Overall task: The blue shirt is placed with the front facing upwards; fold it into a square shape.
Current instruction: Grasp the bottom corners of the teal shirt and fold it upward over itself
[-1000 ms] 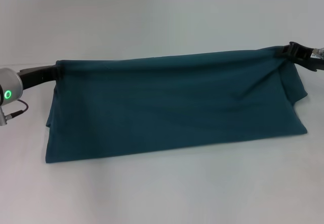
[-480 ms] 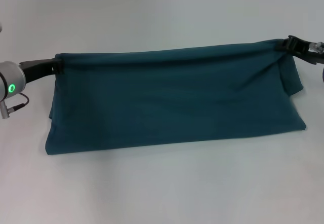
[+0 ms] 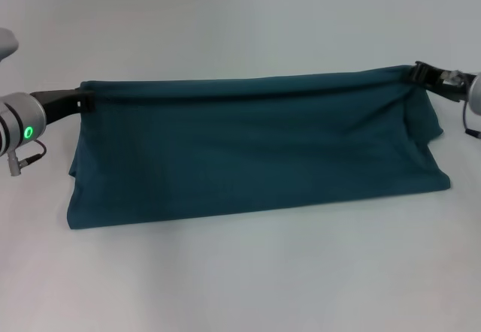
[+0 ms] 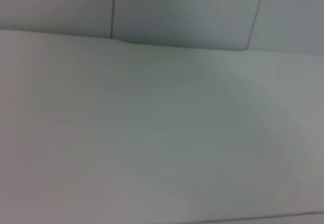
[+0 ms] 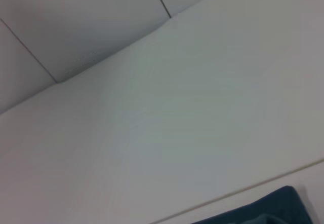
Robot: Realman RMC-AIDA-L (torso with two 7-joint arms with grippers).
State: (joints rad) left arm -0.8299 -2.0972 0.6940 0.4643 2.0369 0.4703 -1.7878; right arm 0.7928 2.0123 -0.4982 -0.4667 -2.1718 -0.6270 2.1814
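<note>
I hold the blue shirt [image 3: 255,152] stretched sideways between left gripper [image 3: 84,101] and right gripper [image 3: 418,72], fingers clamped on its raised edge.

A plain white table [image 3: 240,287] is seen in the head view, its surface smooth and unmarked, filling the picture from near edge to far edge. In the left wrist view, the same white tabletop [image 4: 152,143] is met at its far edge by a pale wall [image 4: 187,11], on which thin dark vertical seams [image 4: 112,8] are drawn. A similar panelled wall [image 5: 76,16] is shown in the right wrist view.
</note>
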